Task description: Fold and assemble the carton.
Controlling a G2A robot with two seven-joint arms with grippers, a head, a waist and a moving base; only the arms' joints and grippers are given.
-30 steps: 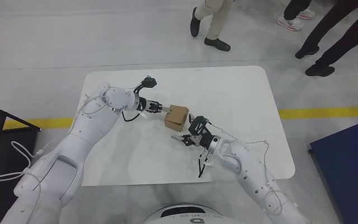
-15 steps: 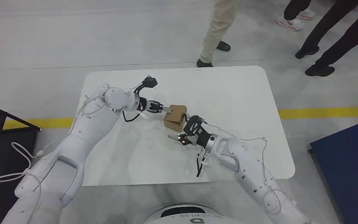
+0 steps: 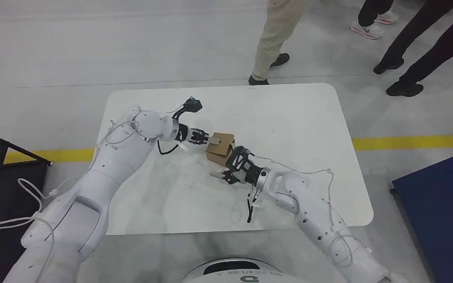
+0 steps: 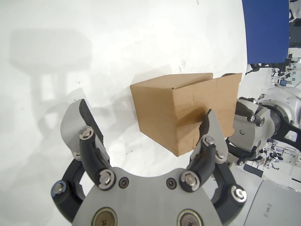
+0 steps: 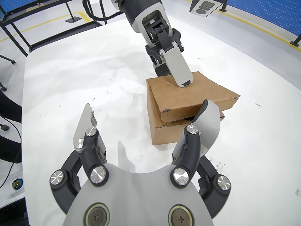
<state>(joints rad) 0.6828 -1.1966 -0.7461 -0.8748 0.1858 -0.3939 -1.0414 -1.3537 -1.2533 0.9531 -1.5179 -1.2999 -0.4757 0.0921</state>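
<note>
Brown cardboard makes up the small box-shaped carton [image 3: 221, 146], which stands near the middle of the white, round-cornered tabletop [image 3: 297, 120], well apart from all four edges. In the right wrist view the carton [image 5: 188, 99] has its upper flap folded over the opening. That flap lies tilted rather than flat, with a dark gap between it and a second flap beneath it on the side nearest the robot.

The left gripper [image 3: 200, 136] is at the carton's side toward the tabletop's left edge, with its jaws spread wide and nothing clamped between them. In the right wrist view the left gripper [image 5: 174, 76] has the tip of one white finger resting on the upper flap near that flap's folded edge. Its other finger sits lower, behind that edge of the carton. In the left wrist view the left gripper [image 4: 144, 111] has one finger touching a cardboard face of the carton [image 4: 178, 109], and the other hangs over the bare tabletop [image 4: 94, 24], apart from the box.

The right gripper [image 3: 226, 168] is at the carton's side toward the tabletop's near right corner, also spread wide and holding nothing. In its own view the right gripper [image 5: 147, 106] has one curved fingertip at the free edge of the upper flap, right at the gap. The other finger is over the bare tabletop [image 5: 70, 71] beside the box.

A yellow floor stripe [image 3: 403, 142] runs beyond the tabletop's right edge.
</note>
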